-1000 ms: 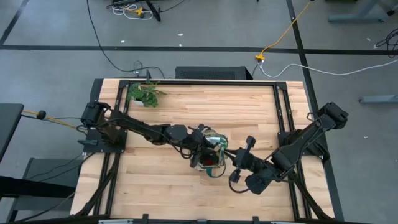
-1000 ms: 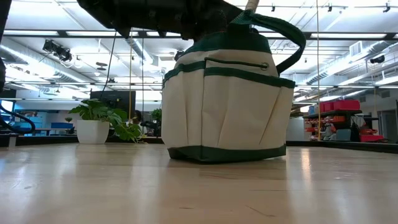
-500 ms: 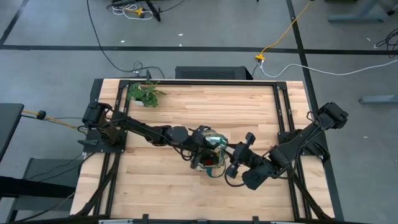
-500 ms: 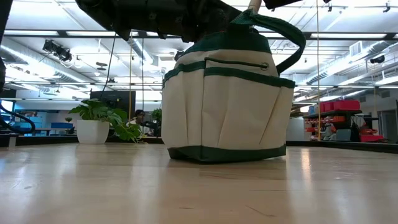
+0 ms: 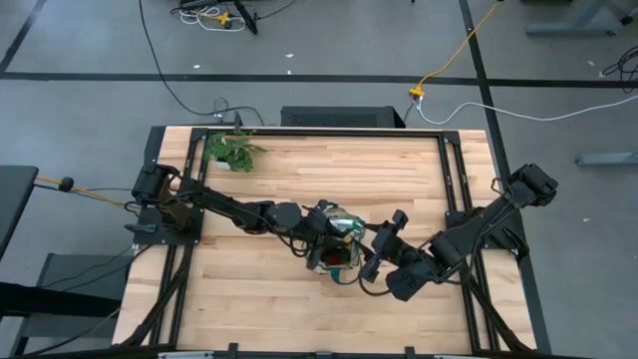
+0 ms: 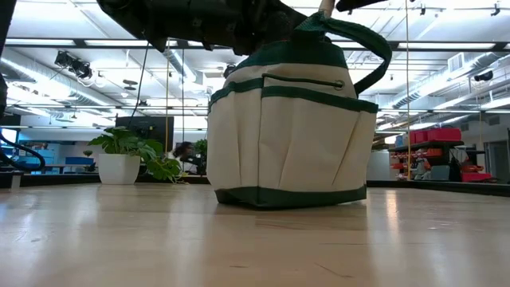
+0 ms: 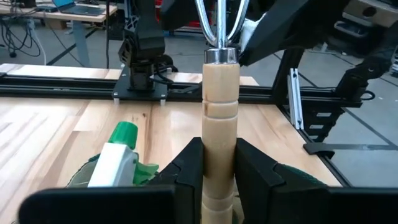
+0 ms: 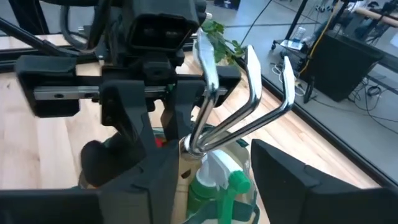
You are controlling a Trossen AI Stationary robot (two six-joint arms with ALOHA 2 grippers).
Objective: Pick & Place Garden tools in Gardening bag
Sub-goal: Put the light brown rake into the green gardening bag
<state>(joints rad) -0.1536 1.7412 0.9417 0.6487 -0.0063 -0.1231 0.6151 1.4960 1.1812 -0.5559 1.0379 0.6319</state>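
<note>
Since the earlier frame we see the right gripper (image 5: 371, 261), fingers spread, closer to the gardening bag (image 6: 288, 131), where the rake (image 7: 219, 118), upright with prongs up and lower handle hidden, is clamped by the left gripper (image 7: 219, 163).

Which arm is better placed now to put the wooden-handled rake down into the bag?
The left. The left gripper is already shut on the rake's wooden handle, directly above the gardening bag. The right gripper is open beside the rake's prongs, holding nothing.
</note>
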